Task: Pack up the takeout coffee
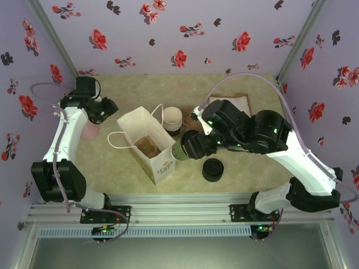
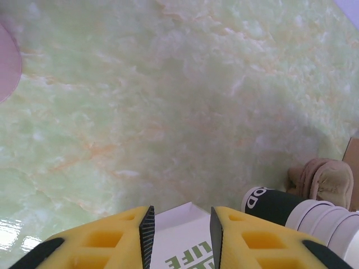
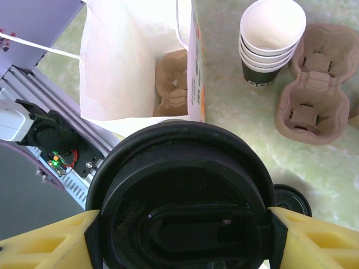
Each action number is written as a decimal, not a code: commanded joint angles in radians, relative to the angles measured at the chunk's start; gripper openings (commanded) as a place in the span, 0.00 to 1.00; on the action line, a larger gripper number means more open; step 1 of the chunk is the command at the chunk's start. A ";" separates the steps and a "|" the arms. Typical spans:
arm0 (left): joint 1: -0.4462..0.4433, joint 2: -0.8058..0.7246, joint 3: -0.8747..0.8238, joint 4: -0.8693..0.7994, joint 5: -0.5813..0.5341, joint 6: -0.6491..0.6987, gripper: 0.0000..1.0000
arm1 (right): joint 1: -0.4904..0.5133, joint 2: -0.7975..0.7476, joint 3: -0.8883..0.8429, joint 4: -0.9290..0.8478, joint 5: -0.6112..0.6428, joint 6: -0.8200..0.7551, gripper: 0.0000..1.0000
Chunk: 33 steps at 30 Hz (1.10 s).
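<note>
The takeout coffee [image 3: 179,190], a pale green cup under a round black lid, sits between the yellow fingers of my right gripper [image 3: 179,224], which is shut on it. From above, the cup [image 1: 180,150] hangs at the right side of the open white paper bag [image 1: 146,143], beside its rim. A brown cardboard carrier [image 3: 171,84] lies at the bottom of the bag [image 3: 129,61]. My left gripper [image 1: 110,107] is at the bag's far left corner. Its jaws [image 2: 180,230] stand apart, with the bag's white printed wall [image 2: 185,246] visible between them.
A stack of lidless cups [image 1: 172,119] stands behind the bag, next to a brown cup carrier [image 3: 317,84]. A short black stack of lids [image 1: 212,170] sits near the front, right of the bag. A pink object [image 1: 90,130] lies under the left arm.
</note>
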 commanded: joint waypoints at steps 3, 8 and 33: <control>0.001 -0.013 -0.088 0.011 -0.010 0.022 0.32 | 0.008 0.032 0.073 -0.011 -0.041 -0.027 0.70; 0.001 -0.016 -0.139 0.035 -0.007 0.019 0.32 | 0.009 0.065 0.129 -0.001 -0.069 -0.037 0.69; -0.060 -0.075 -0.271 0.092 0.038 0.006 0.29 | -0.003 0.338 0.424 -0.007 -0.088 -0.105 0.70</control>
